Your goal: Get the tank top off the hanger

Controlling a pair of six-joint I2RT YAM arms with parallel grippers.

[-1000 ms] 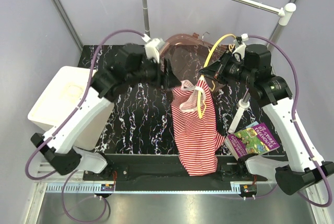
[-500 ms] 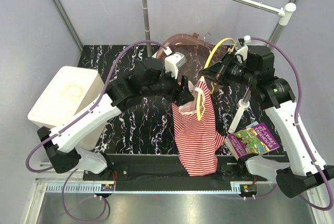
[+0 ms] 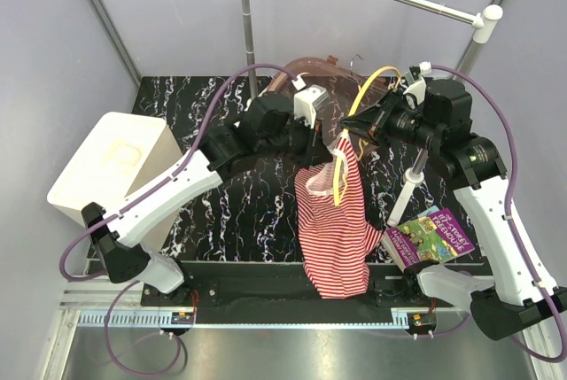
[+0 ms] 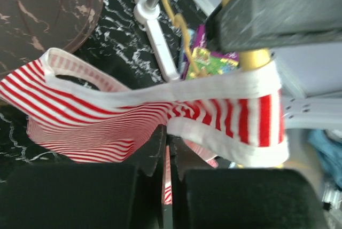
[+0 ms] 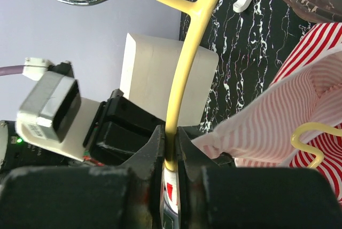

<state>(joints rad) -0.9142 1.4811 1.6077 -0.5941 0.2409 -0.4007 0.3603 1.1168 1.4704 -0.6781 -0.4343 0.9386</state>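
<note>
At frame centre the tank top [image 3: 334, 221] hangs lengthwise from upper centre toward the bottom edge, hem lowest, above the bench [image 3: 221, 207], its straps on the yellow hanger [image 3: 361, 88], whose arm the right jaws pinch, while the left jaws pinch a white-trimmed strap.

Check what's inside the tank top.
The yellow hanger: one arm enters the tank top at the neck, its curled end showing there. Only a strap crosses its lower part.
</note>
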